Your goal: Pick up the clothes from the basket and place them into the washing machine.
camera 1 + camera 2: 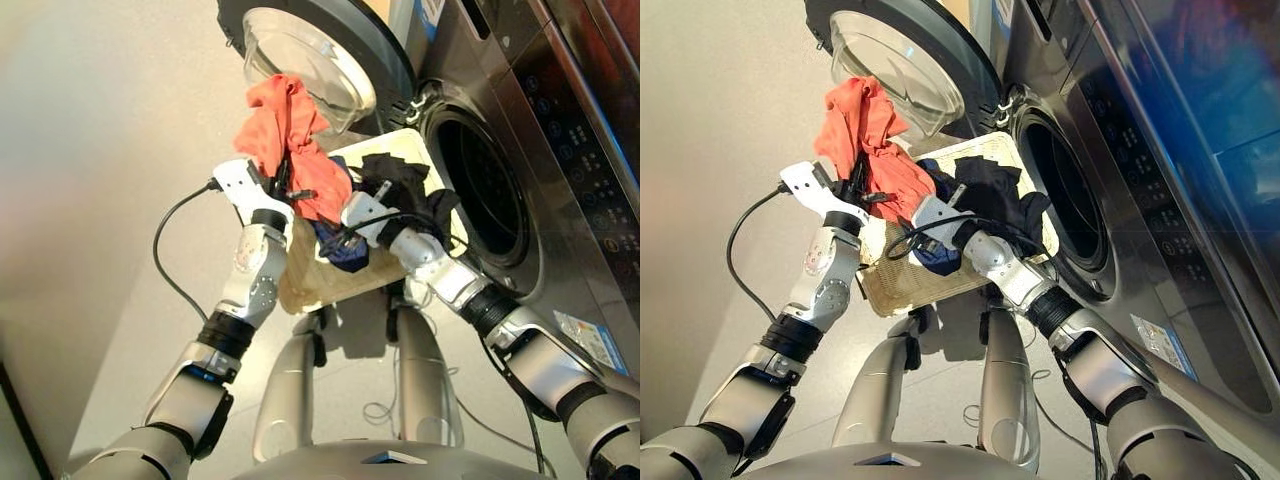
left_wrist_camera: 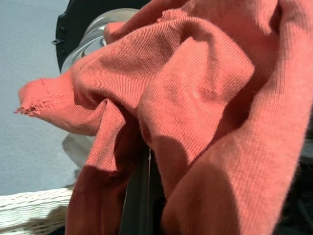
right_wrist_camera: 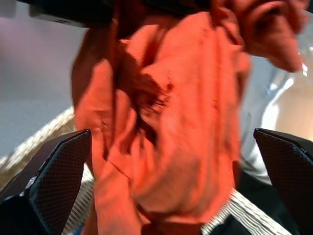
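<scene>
Three garments were in sight, and one of them was in my grasp. My left gripper (image 1: 285, 185) was pinched on the orange-red garment (image 1: 285, 130), which hung bunched and lifted above the basket (image 1: 335, 285), just in front of the open glass door (image 1: 310, 60). In the left wrist view the cloth (image 2: 195, 112) covered nearly everything, with a black finger (image 2: 139, 196) showing as a dark strip beneath a fold.

My right gripper (image 3: 161, 186) was spread wide, its two black fingers (image 3: 54, 181) well apart with nothing between them, and it faced the hanging orange-red cloth from close by, over the basket's woven rim.

Both other pieces lay in the basket: the navy blue garment (image 1: 345, 250) under my right wrist, and the black garment (image 1: 400, 185) towards the end nearest the washing machine (image 1: 560, 150). The machine's round opening (image 1: 485, 190) stood uncovered, just beside the basket.
</scene>
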Robot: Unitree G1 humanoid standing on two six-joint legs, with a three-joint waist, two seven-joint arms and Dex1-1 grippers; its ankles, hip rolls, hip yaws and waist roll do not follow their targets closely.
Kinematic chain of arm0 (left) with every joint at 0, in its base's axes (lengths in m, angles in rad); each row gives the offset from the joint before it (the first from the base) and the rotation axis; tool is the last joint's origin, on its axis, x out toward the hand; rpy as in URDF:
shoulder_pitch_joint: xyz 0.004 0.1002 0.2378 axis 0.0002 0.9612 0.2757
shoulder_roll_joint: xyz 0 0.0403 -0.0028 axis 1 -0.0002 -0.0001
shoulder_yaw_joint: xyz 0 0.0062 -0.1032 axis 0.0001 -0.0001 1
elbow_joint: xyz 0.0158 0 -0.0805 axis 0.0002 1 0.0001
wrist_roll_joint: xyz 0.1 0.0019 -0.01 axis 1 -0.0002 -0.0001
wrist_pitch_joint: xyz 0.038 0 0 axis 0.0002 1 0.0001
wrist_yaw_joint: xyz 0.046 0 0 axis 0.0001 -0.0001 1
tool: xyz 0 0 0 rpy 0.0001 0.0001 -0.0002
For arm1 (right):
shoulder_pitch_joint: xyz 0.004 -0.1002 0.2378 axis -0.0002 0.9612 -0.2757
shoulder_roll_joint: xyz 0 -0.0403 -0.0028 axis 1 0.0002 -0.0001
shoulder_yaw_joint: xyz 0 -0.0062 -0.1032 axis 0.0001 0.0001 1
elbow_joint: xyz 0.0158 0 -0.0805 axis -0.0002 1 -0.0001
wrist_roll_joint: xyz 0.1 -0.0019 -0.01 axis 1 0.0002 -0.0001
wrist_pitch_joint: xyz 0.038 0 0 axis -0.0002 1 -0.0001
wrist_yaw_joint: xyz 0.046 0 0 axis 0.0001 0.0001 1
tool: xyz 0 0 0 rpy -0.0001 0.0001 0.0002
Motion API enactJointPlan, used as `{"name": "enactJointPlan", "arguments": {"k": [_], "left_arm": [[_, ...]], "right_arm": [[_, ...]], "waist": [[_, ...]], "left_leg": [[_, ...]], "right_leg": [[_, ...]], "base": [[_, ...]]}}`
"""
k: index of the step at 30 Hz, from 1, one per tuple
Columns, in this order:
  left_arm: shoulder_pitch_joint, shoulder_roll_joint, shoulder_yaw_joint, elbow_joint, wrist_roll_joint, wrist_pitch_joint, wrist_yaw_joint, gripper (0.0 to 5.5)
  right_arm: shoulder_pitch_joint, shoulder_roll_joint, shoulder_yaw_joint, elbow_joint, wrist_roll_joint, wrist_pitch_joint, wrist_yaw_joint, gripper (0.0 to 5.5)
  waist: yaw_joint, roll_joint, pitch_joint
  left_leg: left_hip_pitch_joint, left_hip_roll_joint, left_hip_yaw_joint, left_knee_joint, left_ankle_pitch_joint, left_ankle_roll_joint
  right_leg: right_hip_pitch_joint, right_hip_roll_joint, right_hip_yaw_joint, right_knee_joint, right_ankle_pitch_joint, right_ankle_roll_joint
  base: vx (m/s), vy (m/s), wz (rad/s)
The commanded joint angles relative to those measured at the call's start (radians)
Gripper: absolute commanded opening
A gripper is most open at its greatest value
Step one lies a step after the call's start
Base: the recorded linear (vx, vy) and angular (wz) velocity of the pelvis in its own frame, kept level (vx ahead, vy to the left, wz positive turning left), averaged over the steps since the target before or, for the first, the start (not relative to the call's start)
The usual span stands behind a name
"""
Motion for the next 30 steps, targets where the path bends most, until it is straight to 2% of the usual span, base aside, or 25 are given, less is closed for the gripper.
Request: {"name": "enactJointPlan", "arguments": {"k": [1, 7, 8, 9, 10, 16, 18, 19, 23, 26, 28, 30], "left_arm": [[-0.035, -0.006, -0.026, -0.109, -0.038, -0.056, -0.05, 0.0], [-0.024, 0.019, -0.101, -0.141, -0.069, -0.015, -0.116, 0.0], [-0.022, 0.018, -0.11, -0.137, -0.076, -0.01, -0.12, 0.0], [-0.024, 0.018, -0.117, -0.136, -0.076, -0.005, -0.121, 0.0], [-0.025, 0.022, -0.121, -0.135, -0.071, -0.003, -0.124, 0.0], [-0.009, 0.031, -0.121, -0.131, -0.064, 0.004, -0.13, 0.06], [-0.003, 0.032, -0.114, -0.132, -0.07, 0.002, -0.128, 2.63], [0.003, 0.031, -0.109, -0.135, -0.071, 0.0, -0.127, 5.5], [0.02, 0.021, -0.087, -0.122, -0.126, 0.001, -0.143, 5.5], [0.033, 0.011, -0.027, -0.087, -0.106, -0.034, -0.096, 5.5], [0.06, 0.0, 0.067, -0.081, -0.101, -0.067, -0.051, 5.5], [0.085, -0.024, 0.135, -0.049, -0.124, -0.09, -0.014, 5.5]], "right_arm": [[-0.067, 0.036, 0.009, -0.02, 0.012, -0.069, 0.002, 5.5], [-0.093, 0.029, -0.003, -0.024, -0.006, -0.073, -0.019, 5.5], [-0.095, 0.031, -0.01, -0.023, -0.003, -0.076, -0.024, 2.61], [-0.099, 0.034, -0.017, -0.025, -0.001, -0.078, -0.031, 1.01], [-0.101, 0.034, -0.021, -0.029, -0.002, -0.079, -0.038, 0.0], [-0.083, 0.025, -0.05, -0.045, -0.04, -0.086, -0.075, 0.0], [-0.075, 0.021, -0.062, -0.047, -0.056, -0.086, -0.093, 0.0], [-0.067, 0.02, -0.07, -0.049, -0.061, -0.087, -0.101, 0.0], [-0.035, 0.029, -0.106, -0.033, -0.072, -0.086, -0.137, 0.0], [0.005, 0.03, -0.145, -0.011, -0.116, -0.085, -0.213, 0.0], [0.04, 0.029, -0.217, -0.066, -0.125, -0.075, -0.295, 0.0], [0.09, 0.012, -0.303, -0.151, -0.082, -0.077, -0.313, 0.0]], "waist": [[0.0, 0.05, -0.043], [0.0, 0.066, -0.045], [0.0, 0.068, -0.044], [0.0, 0.069, -0.044], [-0.003, 0.069, -0.045], [-0.006, 0.072, -0.044], [-0.01, 0.07, -0.045], [-0.008, 0.07, -0.043], [-0.013, 0.067, -0.044], [-0.015, 0.066, -0.044], [-0.018, 0.063, -0.042], [-0.026, 0.056, -0.037]], "left_leg": [[0.013, 0.056, -0.025, 0.121, -0.099, -0.018], [0.017, 0.05, -0.024, 0.116, -0.099, -0.015], [0.019, 0.05, -0.022, 0.112, -0.098, -0.015], [0.019, 0.049, -0.022, 0.111, -0.098, -0.016], [0.017, 0.047, -0.021, 0.108, -0.094, -0.015], [0.023, 0.048, -0.019, 0.108, -0.1, -0.014], [0.019, 0.046, -0.02, 0.104, -0.096, -0.014], [0.021, 0.047, -0.02, 0.106, -0.1, -0.016], [0.021, 0.047, -0.017, 0.102, -0.099, -0.017], [0.021, 0.046, -0.017, 0.098, -0.098, -0.018], [0.02, 0.047, -0.015, 0.094, -0.097, -0.019], [0.017, 0.05, -0.012, 0.095, -0.099, -0.018]], "right_leg": [[0.063, -0.025, 0.01, -0.203, 0.123, 0.095], [0.059, -0.028, 0.013, -0.2, 0.124, 0.097], [0.059, -0.029, 0.013, -0.201, 0.125, 0.098], [0.059, -0.03, 0.013, -0.203, 0.126, 0.099], [0.057, -0.032, 0.014, -0.206, 0.13, 0.099], [0.057, -0.03, 0.014, -0.204, 0.126, 0.098], [0.055, -0.032, 0.014, -0.209, 0.131, 0.099], [0.057, -0.03, 0.012, -0.208, 0.128, 0.099], [0.054, -0.029, 0.014, -0.212, 0.132, 0.101], [0.055, -0.028, 0.016, -0.217, 0.134, 0.101], [0.05, -0.026, 0.019, -0.22, 0.135, 0.101], [0.046, -0.023, 0.017, -0.22, 0.135, 0.098]], "base": [[0.0, 0.0, 0.0], [0.0, 0.0, 0.0], [0.0, 0.0, 0.0], [0.0, 0.0, 0.0], [0.0, 0.0, 0.0], [0.0, 0.0, 0.0], [0.0, 0.0, 0.0], [0.0, 0.0, 0.0], [0.0, 0.0, 0.0], [0.0, 0.0, 0.0], [0.0, 0.0, 0.0], [0.0, 0.0, 0.0]]}}
